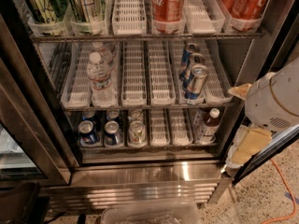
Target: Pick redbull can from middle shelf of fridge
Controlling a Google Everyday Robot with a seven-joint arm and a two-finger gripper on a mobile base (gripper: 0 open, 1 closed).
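Speckled flooring [275, 204] shows at the lower right with an orange cable [286, 190] running across it, and the fridge [140, 174] fills nearly all of my view, its steel grille base toward me. On the middle shelf [140, 107], the redbull can [196, 81] stands upright at the front of the lane second from the right, just behind the front steel bar, with two more slim cans lined up close behind it in the same lane. Well to its left on that shelf, a water bottle [100, 78] stands at the front of its own lane with another behind it (the two white lane trays between bottle and can hold nothing). On the rack above I see Coca-Cola cans [168, 1] and, to the left, tall green-and-silver cans [42, 3]. On the rack below are dark-blue cans [88, 132], a silver can [136, 132] and a small bottle with a white cap [208, 125]. My pincer [250, 125] hangs at the right edge of the view, outside the fridge opening beside the dark door frame, to the right of the redbull can, a little below it and apart from it, holding nothing that I can make out; it is wide open. A clear plastic bin [149, 213] sits at the bottom edge, in front of the grille.
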